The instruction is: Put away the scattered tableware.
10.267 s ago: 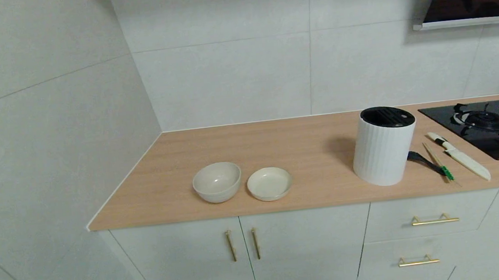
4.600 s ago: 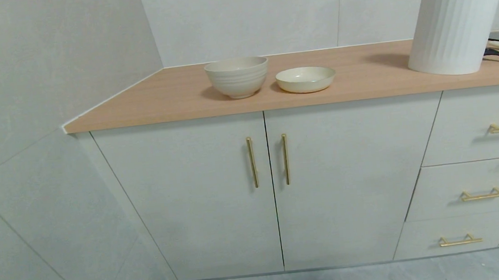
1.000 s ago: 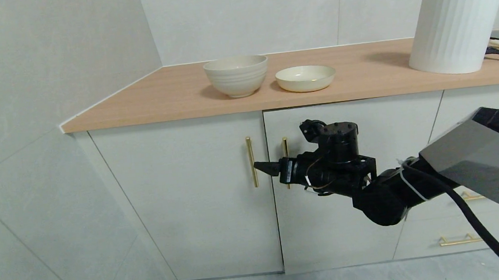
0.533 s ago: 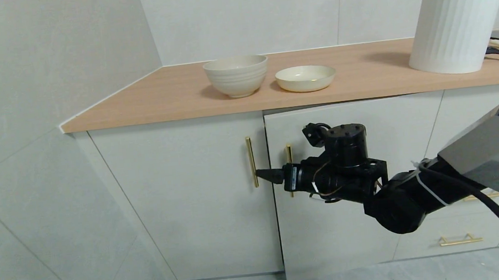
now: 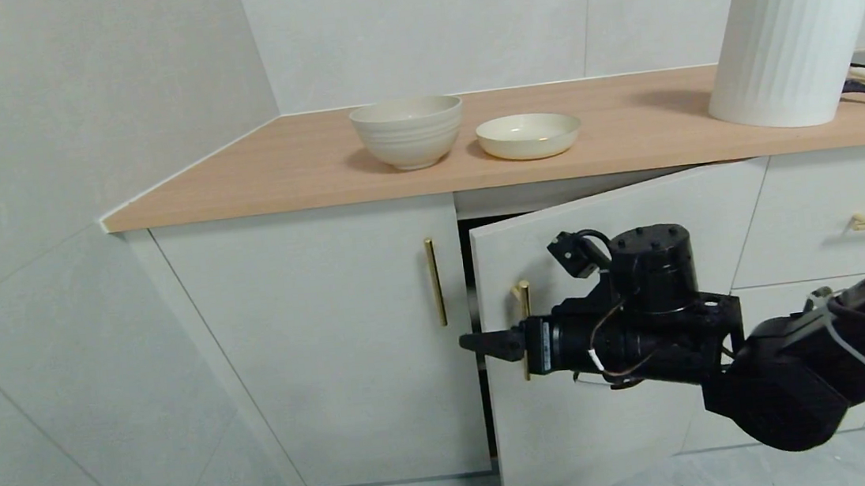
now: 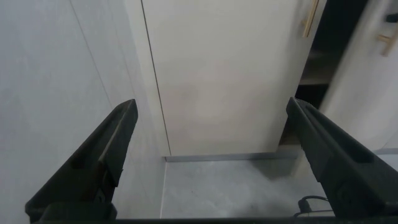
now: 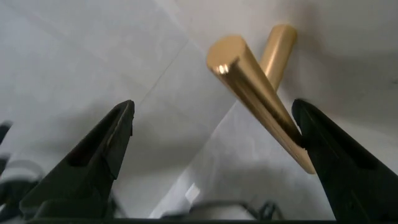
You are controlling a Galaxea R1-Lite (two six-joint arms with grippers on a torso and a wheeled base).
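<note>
Bowl (image 5: pixel 407 132) and dish (image 5: pixel 528 135) sit on the counter (image 5: pixel 275 171) above our right gripper (image 5: pixel 494 343), which is spread open around the upright handle (image 5: pixel 522 298) of the part-open door (image 5: pixel 557 223).

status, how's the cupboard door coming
Right tool open around the gold handle. Right door ajar. Left tool open. Bowl and dish on the counter; nothing blocking.

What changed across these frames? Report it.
The right gripper came in, caught the handle and drew back toward the robot, swinging the right door partly open. The left door, bowl, dish and white holder stayed put.
</note>
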